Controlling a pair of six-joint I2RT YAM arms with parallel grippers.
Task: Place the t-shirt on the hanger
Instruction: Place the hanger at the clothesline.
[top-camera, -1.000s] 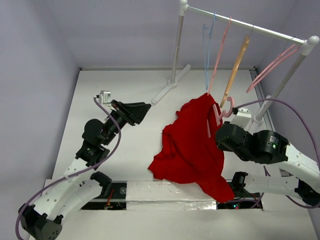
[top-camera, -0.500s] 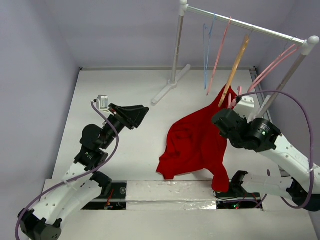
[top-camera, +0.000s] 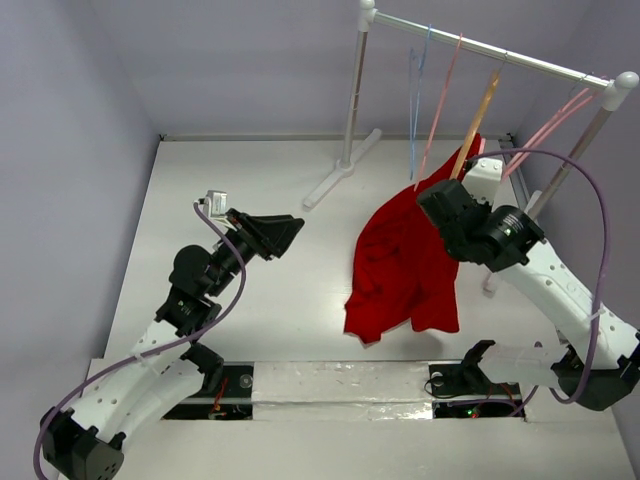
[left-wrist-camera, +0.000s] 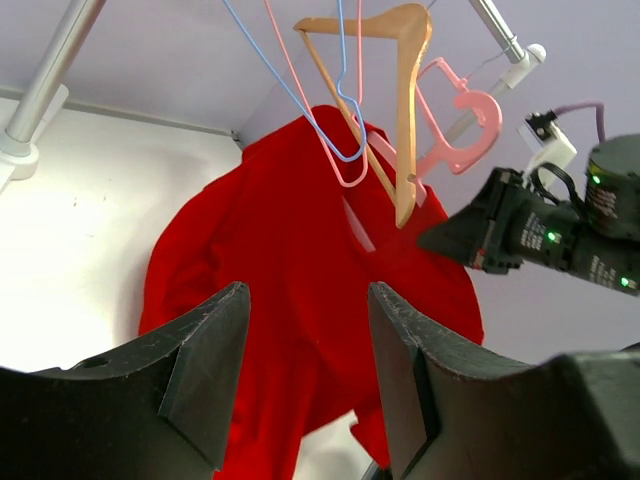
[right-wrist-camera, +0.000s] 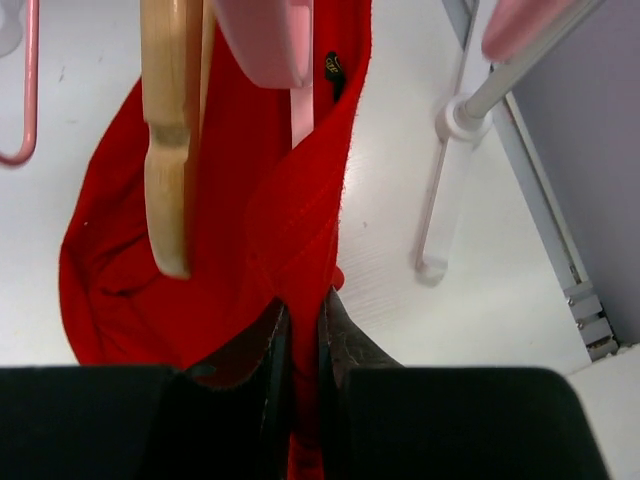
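The red t-shirt (top-camera: 400, 262) hangs in a long bunch from my right gripper (top-camera: 447, 200), just under the rack's rail. In the right wrist view that gripper (right-wrist-camera: 300, 312) is shut on a fold of the t-shirt (right-wrist-camera: 230, 250). The pink hanger (right-wrist-camera: 265, 35) pokes out of the cloth above the jaws. From the left wrist, its pink hook (left-wrist-camera: 465, 120) shows above the t-shirt (left-wrist-camera: 290, 260), near the rail. My left gripper (top-camera: 290, 228) stands open and holds nothing. It points at the shirt from the left, well apart from it (left-wrist-camera: 305, 300).
The white rack rail (top-camera: 480, 45) carries a light-blue hanger (top-camera: 415, 100), a pink hanger (top-camera: 437, 110), an orange-tan hanger (top-camera: 475, 120) and more pink ones (top-camera: 550, 125). The rack's left foot (top-camera: 340, 170) and right post (top-camera: 570, 160) stand on the table.
My right arm has lifted the t-shirt up and back towards the rack, so it now hangs higher than before. The left gripper has barely shifted.
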